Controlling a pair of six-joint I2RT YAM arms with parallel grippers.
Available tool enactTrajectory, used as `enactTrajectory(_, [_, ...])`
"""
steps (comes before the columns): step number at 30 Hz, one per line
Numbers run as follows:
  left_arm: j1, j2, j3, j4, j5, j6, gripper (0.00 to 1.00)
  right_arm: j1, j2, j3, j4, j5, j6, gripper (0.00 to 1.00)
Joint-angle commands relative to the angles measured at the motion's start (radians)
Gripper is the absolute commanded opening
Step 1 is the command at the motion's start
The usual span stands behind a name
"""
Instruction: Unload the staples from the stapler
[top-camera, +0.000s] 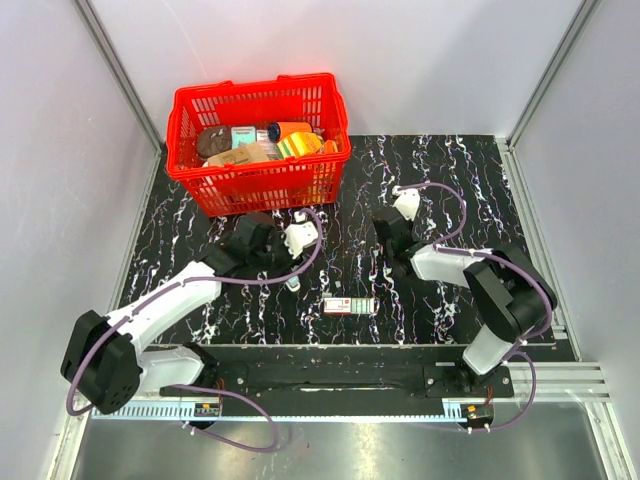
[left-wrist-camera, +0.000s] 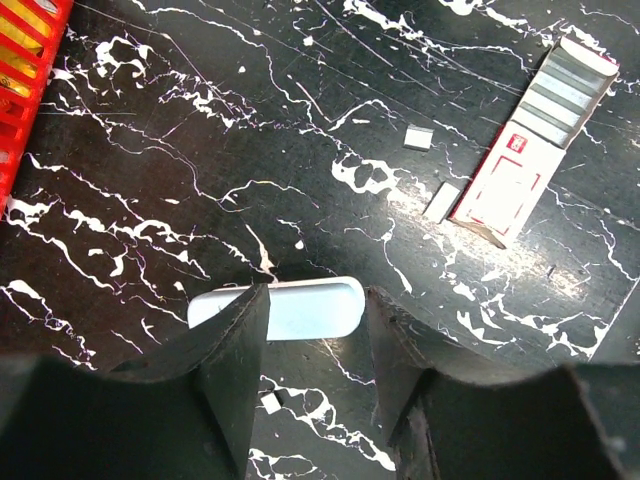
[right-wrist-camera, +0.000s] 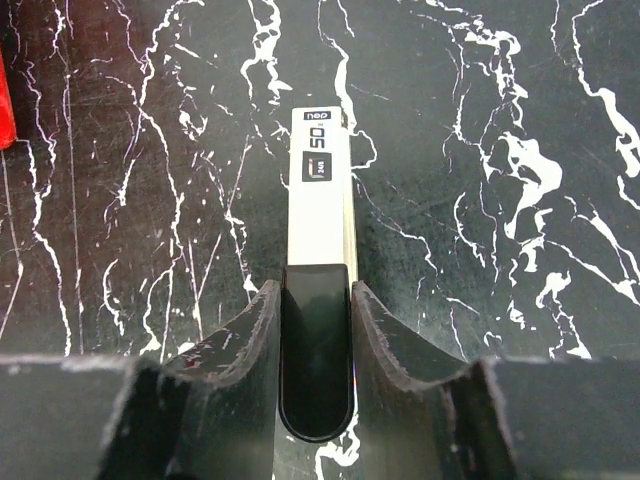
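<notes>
Nearest to where I stand, low in the middle of the overhead view, a small red-and-white staple box (top-camera: 350, 305) lies flat on the black marbled table (top-camera: 450, 170). The left wrist camera catches it at the upper right of its frame, open at one end with grey strips showing inside. A couple of loose staple bits (left-wrist-camera: 441, 201) lie on the table just beside it.

A little further in, left of centre, the left gripper (left-wrist-camera: 318, 297) hangs low over the table with its fingers spread wide apart — nothing is clamped between them. A rounded pale blue-and-white oblong (left-wrist-camera: 310, 310) lies crosswise on the table under the gap, part of it hidden behind the left-hand finger.

Right of centre, the right gripper (right-wrist-camera: 315, 290) is closed tight on the stapler (right-wrist-camera: 320, 200). Both fingers press the sides of its black end, and the silvery channel (a black label reading "50" sits near its far tip) runs straight up the middle of the wrist frame. Whether the far tip rests on the table I cannot tell, and from overhead the stapler is hidden under the gripper.

Furthest off, at the upper left, a red basket (top-camera: 260, 185) stuffed with assorted packets stands at the back of the table.
</notes>
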Motion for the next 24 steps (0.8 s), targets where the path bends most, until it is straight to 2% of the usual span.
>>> enactTrajectory(1, [0.011, -0.026, 0.017, -0.047, 0.032, 0.004, 0.49, 0.006, -0.058, 0.05, -0.171, -0.075, 0.069, 0.29])
enactTrajectory(4, [0.021, -0.032, 0.033, -0.088, 0.03, 0.009, 0.49, 0.006, -0.078, 0.056, -0.217, -0.087, 0.069, 0.54])
enactTrajectory(9, [0.034, -0.053, 0.027, -0.104, 0.039, 0.041, 0.51, 0.008, -0.205, 0.047, -0.269, -0.07, 0.061, 0.75])
enactTrajectory(13, [0.029, -0.021, 0.02, -0.086, 0.033, 0.067, 0.54, 0.006, -0.324, 0.009, -0.259, -0.109, 0.051, 0.98])
enactTrajectory(16, [0.005, 0.039, 0.024, -0.038, -0.004, 0.078, 0.54, 0.008, -0.391, -0.001, -0.32, -0.142, 0.078, 0.98])
enactTrajectory(24, [-0.167, 0.22, 0.037, 0.091, -0.166, 0.138, 0.54, 0.008, -0.601, -0.117, -0.438, -0.237, 0.225, 0.88])
